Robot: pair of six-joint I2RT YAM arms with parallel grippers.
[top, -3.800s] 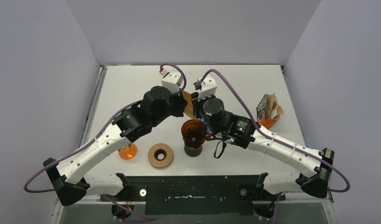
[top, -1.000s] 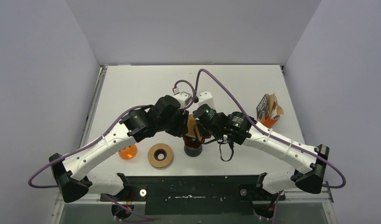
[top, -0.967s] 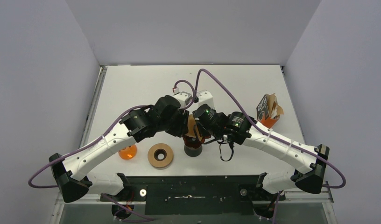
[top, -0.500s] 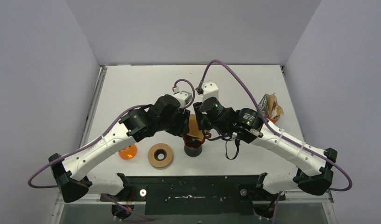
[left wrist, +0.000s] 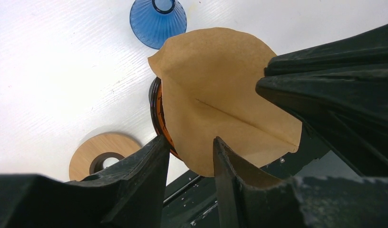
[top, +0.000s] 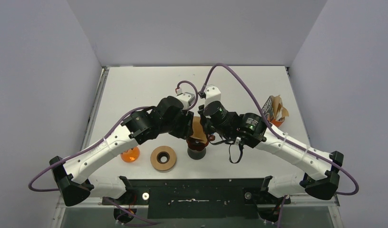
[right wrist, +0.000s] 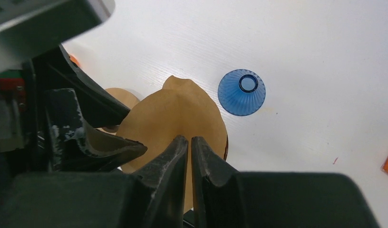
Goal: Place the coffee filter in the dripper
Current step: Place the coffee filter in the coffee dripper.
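Right gripper is clamped on the coffee filter over the dripper, left gripper open; released tilted, it'd probably flop out.

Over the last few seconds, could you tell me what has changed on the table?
The left hand and right hand carried the coffee filter toward the near edge, over the orange dripper; the right hand pinches it. The wooden ring and coffee filter box stayed put.
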